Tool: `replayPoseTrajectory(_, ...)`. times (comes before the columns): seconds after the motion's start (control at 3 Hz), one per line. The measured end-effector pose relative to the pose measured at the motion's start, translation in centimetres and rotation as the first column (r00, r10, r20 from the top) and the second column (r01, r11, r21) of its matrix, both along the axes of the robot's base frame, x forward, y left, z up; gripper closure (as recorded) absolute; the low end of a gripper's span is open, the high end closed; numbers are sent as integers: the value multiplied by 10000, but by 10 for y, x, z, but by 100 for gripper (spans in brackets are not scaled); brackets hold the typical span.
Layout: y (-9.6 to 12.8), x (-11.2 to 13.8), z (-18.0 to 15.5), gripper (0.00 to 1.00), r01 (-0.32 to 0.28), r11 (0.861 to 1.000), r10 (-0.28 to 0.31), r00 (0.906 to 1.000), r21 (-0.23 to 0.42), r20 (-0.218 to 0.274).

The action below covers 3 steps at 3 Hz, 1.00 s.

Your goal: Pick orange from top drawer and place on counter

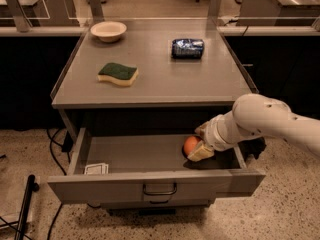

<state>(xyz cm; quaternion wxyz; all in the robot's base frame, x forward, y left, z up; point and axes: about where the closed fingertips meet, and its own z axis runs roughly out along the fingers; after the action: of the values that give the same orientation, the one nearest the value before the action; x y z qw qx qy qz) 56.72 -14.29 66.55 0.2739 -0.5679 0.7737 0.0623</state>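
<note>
The orange (pixel 190 145) lies at the right end of the open top drawer (pixel 100 185), near its back. My gripper (pixel 199 143) reaches down into the drawer from the right on a white arm. Its pale fingers (pixel 202 153) sit on either side of the orange. The orange rests low in the drawer. The grey counter (pixel 160 81) is directly above the drawer.
On the counter lie a green and yellow sponge (pixel 118 74), a white bowl (pixel 108 31) at the back left and a blue can (pixel 187 48) on its side at the back right. A small white card (pixel 96 169) lies in the drawer's left front corner. A black stand (pixel 25 204) is on the floor at left.
</note>
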Motion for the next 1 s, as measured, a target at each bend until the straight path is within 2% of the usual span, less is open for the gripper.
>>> replayPoseTrajectory(0.33, 0, 11, -19, 27, 104, 9999, -105, 9997, -42, -202)
replayPoseTrajectory(0.67, -3, 20, -37, 22, 234, 9996, -240, 9987, -142, -440)
replayPoseTrajectory(1.0, -8, 24, -53, 23, 400, 9988, -418, 9966, -271, -708)
